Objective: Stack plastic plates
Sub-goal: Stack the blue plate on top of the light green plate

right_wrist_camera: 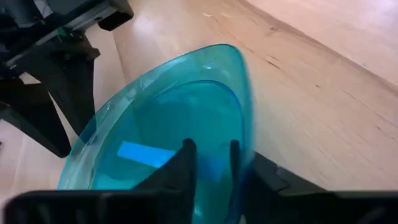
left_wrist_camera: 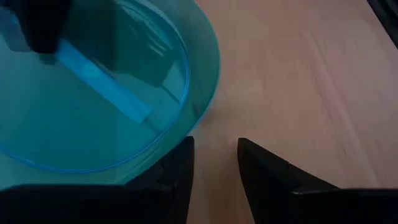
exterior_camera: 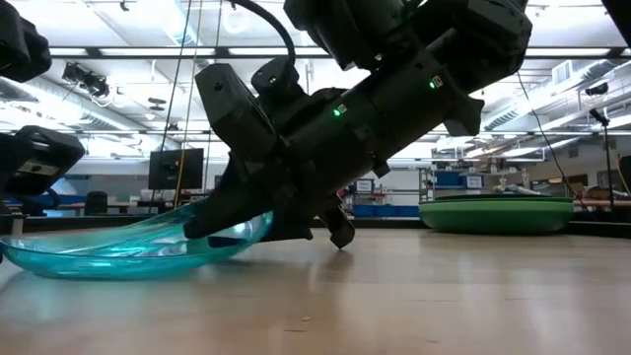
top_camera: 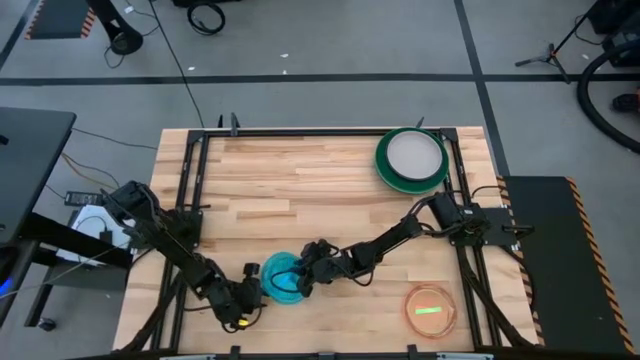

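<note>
1. Even, bright light falls from ceiling strips in the room behind my arms; the low view shows them glaring white.
2. My right gripper [exterior_camera: 330, 232] reads as a dark silhouette against that backlight.
3. Beneath my jaws the blue plate [right_wrist_camera: 180, 118] carries a pale rectangular reflection.
4. Close to my left gripper [left_wrist_camera: 214, 163], my fingers and the table [left_wrist_camera: 298, 81] look soft, with faint shadows.

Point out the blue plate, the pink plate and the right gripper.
blue plate [top_camera: 281, 277], high view, its centre.
pink plate [top_camera: 431, 310], high view, its centre.
right gripper [right_wrist_camera: 209, 163], right wrist view, between its fingertips at the blue plate's rim.
</note>
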